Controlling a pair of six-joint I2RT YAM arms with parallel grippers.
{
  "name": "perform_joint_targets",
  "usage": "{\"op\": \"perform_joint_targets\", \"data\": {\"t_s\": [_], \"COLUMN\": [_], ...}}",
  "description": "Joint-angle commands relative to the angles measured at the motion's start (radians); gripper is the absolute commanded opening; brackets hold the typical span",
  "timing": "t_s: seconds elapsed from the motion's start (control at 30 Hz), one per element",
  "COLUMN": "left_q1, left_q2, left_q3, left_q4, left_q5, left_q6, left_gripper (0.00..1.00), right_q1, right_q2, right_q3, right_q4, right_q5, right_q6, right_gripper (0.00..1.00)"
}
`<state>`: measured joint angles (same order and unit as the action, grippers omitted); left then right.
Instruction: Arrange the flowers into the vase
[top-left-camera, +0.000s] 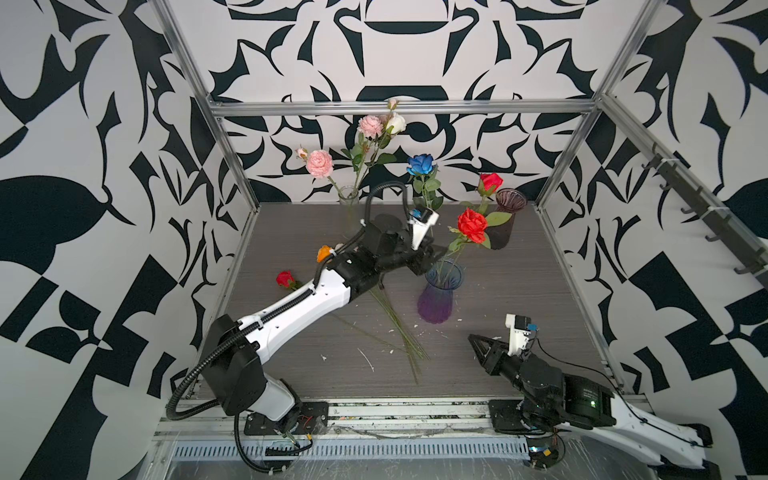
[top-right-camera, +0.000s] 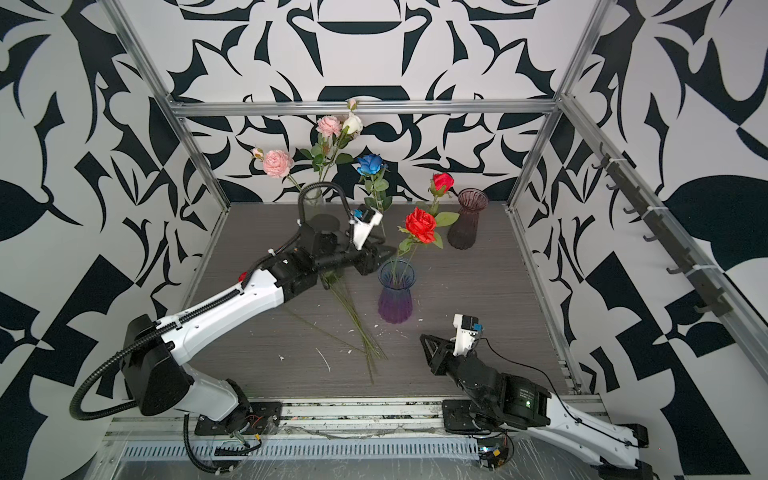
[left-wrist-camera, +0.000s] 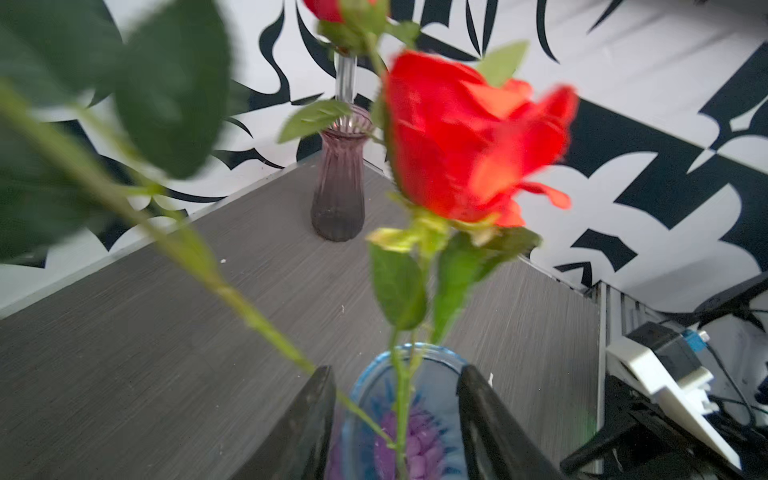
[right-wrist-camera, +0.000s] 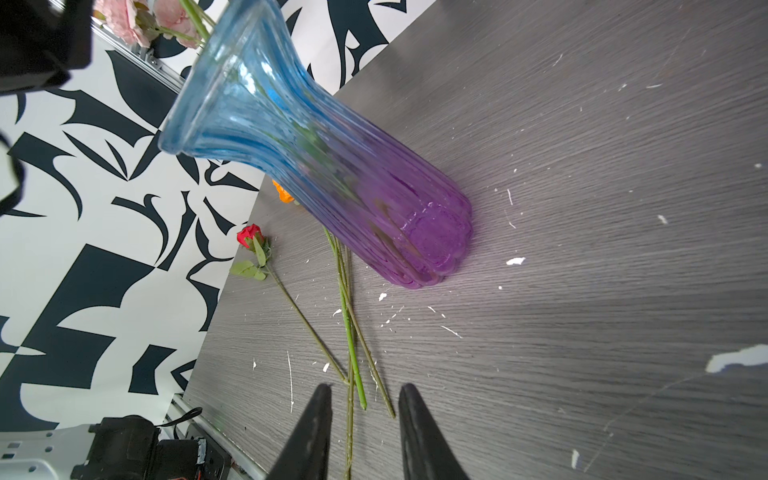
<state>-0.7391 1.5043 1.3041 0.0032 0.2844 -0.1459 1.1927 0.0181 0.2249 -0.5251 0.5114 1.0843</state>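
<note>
1. At desk ctr, just by the mouth of the blue-to-purple vase (top-left-camera: 434, 303), the left claw (left-wrist-camera: 397, 370) stands spread. The rim shows btwn its fingers, and the big red rose (top-left-camera: 472, 224) stem runs up the gap w/o touching either.
2. That rose stands in the vase, head leaning right above the rim. A 2nd stem w/ dark leaves slants into the mouth past one finger; contact can't be told.
3. Right claw (right-wrist-camera: 365, 386), front right over the desk (top-left-camera: 519, 291): partly spread, nothing pinched.
4. Clear vase (top-left-camera: 348, 198) at back holds pink blooms (top-left-camera: 319, 163) and a white rose (top-left-camera: 397, 123).
5. Dark purple vase (top-left-camera: 505, 226) at back right; small red rose (top-left-camera: 491, 181) just beside it, foot hidden.
6. Blue rose (top-left-camera: 420, 165) upright behind the left wrist, foot hidden.
7. Loose on desk, left of the blue-to-purple vase: a red rose (top-left-camera: 284, 279), an orange head (top-left-camera: 323, 252), long green stems (top-left-camera: 399, 328).
</note>
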Motion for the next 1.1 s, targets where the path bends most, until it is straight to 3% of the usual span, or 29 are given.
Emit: {"op": "perform_joint_targets", "data": {"t_s": [0.0, 0.2, 0.33, 0.53, 0.8, 0.93, 1.07], "left_q1": [0.086, 0.093, 0.081, -0.007, -0.111, -0.192, -0.226], "left_q2": [-0.041, -0.013, -0.035, -0.003, 0.135, 0.177, 0.22], "left_q3": [0.003, 0.066, 0.028, 0.052, 0.198, 0.292, 0.356], "left_q4": [0.1, 0.062, 0.157, 0.19, 0.023, -0.151, -0.214], "left_q5": [0.295, 0.421, 0.488, 0.58, 0.392, 0.035, -0.231], "left_q6": [-0.093, -0.067, -0.067, -0.018, 0.051, 0.198, 0.223], "left_gripper": [0.53, 0.51, 0.45, 0.41, 0.42, 0.5, 0.52], "right_q1": [0.001, 0.002, 0.001, 0.001, 0.001, 0.001, 0.001], "right_q2": [-0.009, -0.008, -0.008, -0.006, -0.009, -0.009, -0.009], "right_q3": [0.0, 0.0, 0.0, -0.002, -0.002, -0.001, -0.001], "right_q4": [-0.001, -0.001, -0.003, 0.0, -0.003, -0.004, -0.004], "right_q5": [0.024, 0.027, 0.028, 0.031, 0.03, 0.03, 0.031], "right_q6": [0.007, 0.006, 0.008, 0.01, 0.011, 0.01, 0.01], "right_gripper": [0.32, 0.31, 0.32, 0.32, 0.32, 0.31, 0.31]}}
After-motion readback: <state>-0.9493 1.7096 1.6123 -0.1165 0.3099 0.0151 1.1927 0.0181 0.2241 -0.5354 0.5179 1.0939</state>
